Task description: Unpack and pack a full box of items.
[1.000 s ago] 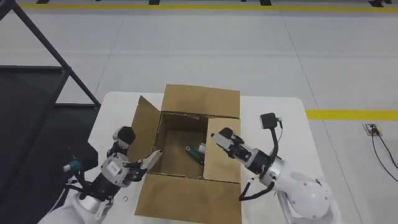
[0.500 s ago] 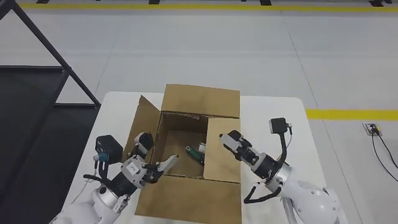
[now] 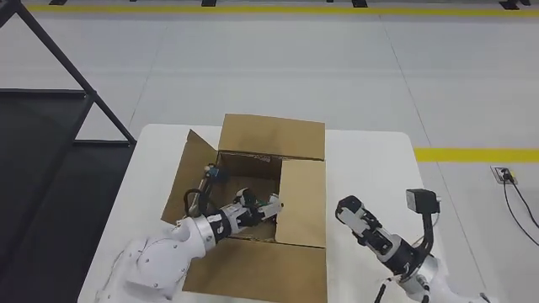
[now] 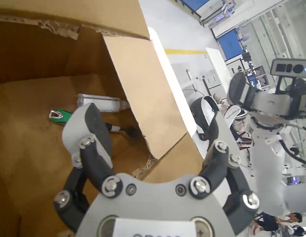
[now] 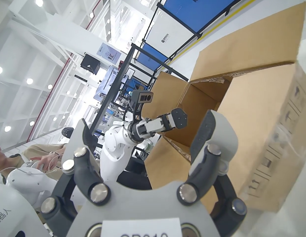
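An open cardboard box (image 3: 274,136) stands mid-table, its right flap (image 3: 301,202) folded inward. My left gripper (image 3: 271,208) is above the box's opening, open and holding nothing. In the left wrist view the left gripper (image 4: 155,127) hovers over the box floor, just above a green item (image 4: 59,117) and a white tube (image 4: 99,101) lying by the right wall. My right gripper (image 3: 344,209) is outside the box near its front right corner, open and holding nothing. From the right wrist view the right gripper (image 5: 148,134) faces the box's outer wall (image 5: 261,129), with the left gripper (image 5: 178,119) beyond.
The white table (image 3: 370,160) has bare surface to the right of the box and to its left. The box's left flap (image 3: 192,172) stands out to the left and the front flap (image 3: 253,271) lies toward me. A black frame (image 3: 50,76) stands off the table's left.
My left arm has swung from the box's front left to over its opening, down toward the items. My right arm has pulled back from the right flap toward the table's front right.
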Robot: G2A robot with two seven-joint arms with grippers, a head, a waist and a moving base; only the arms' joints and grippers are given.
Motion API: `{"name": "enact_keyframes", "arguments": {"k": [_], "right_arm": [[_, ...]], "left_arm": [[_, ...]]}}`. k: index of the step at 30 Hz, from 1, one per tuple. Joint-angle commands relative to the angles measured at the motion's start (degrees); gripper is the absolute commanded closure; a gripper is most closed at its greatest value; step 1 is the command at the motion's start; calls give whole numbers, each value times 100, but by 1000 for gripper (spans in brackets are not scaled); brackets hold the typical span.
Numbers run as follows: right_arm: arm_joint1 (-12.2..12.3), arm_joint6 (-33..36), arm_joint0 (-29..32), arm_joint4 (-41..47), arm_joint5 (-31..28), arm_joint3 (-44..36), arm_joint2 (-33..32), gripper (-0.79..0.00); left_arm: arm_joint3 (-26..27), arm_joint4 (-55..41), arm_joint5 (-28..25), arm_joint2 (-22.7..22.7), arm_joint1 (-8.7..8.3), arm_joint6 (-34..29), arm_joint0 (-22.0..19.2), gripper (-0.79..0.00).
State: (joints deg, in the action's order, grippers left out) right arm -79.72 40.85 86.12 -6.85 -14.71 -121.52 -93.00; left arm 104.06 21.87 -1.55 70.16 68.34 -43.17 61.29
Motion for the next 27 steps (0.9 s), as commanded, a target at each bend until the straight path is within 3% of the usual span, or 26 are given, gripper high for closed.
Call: {"name": "enact_keyframes", "arguments": {"k": [1,7,18,27], "right_arm": [[17,-27,143,67,-78,-48,-92,-785],[72,-67,355,196,-223,-119,-222,-785],[167,-54,285,320,-539,153,-195,-785],[251,259,192,493,-1059,286,26,-785]], "left_arm": [[-119,13,211,-176,27,-45,-165,-785],[-529,-126,549,-521,92,-304,-519,-785],[-1387,-1204,265,-904,256,-252,-1021,-785],[-1320,-1486,-185,-809,255,-274,-1097,-785]]}}
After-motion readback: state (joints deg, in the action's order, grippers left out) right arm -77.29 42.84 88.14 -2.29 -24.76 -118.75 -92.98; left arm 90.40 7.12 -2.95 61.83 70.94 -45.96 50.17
